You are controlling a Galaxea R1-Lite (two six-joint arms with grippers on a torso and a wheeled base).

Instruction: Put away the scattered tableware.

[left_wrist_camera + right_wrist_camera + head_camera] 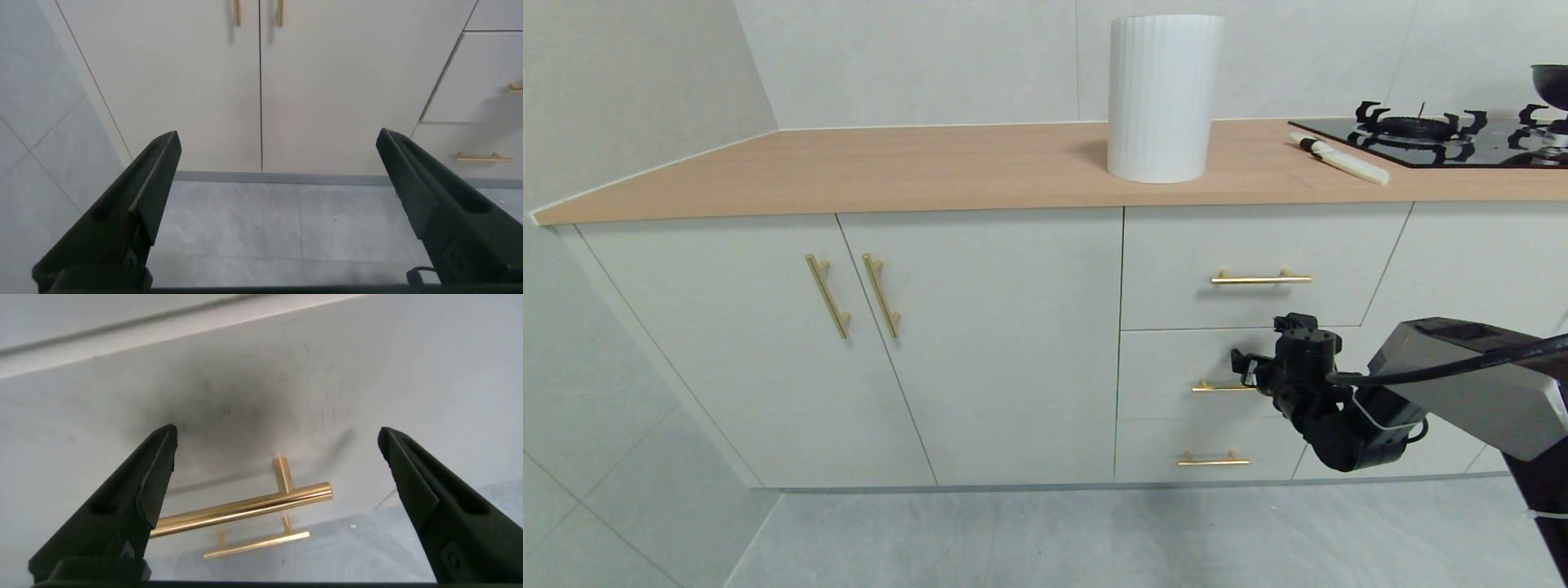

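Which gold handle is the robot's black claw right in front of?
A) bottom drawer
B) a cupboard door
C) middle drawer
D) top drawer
C: the right gripper, fingers open, sits at the middle drawer handle, below the top one and above the bottom one.

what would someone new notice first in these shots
Probably the tall white ribbed cylinder standing on the wooden counter, about midway along it. Next, the right end effector, open and close up to the gold middle drawer handle in the drawer stack below. A pale knife lies on the counter beside the black hob.
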